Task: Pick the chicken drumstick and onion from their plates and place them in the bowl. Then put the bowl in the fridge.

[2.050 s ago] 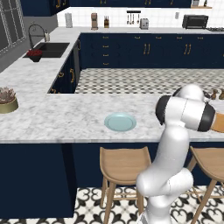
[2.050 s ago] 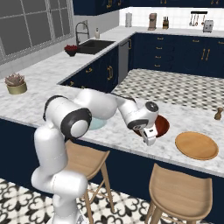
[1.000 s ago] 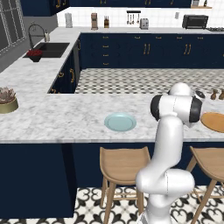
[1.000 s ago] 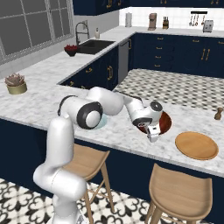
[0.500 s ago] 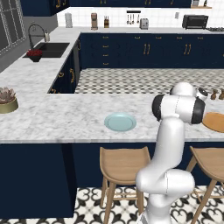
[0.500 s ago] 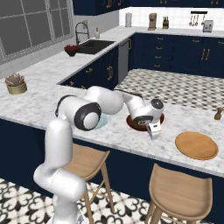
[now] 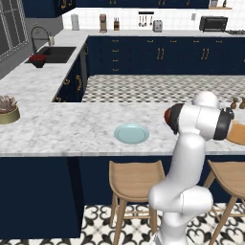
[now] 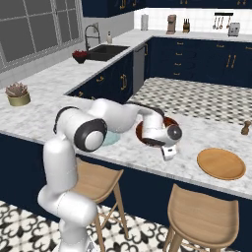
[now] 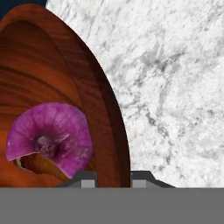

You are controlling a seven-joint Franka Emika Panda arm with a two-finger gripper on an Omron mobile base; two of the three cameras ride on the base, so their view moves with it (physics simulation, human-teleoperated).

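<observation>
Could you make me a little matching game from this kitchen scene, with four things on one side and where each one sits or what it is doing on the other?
Things:
1. onion
2. pale blue plate
3. tan wooden plate
4. gripper

Places or states:
A. bare, on the marble counter beside the arm's white elbow
B. closed on the rim of the bowl
C. lying inside the dark reddish-brown bowl
D. bare, on the counter above the right-hand stool

Pairs: 1-C, 2-A, 3-D, 4-B
</observation>
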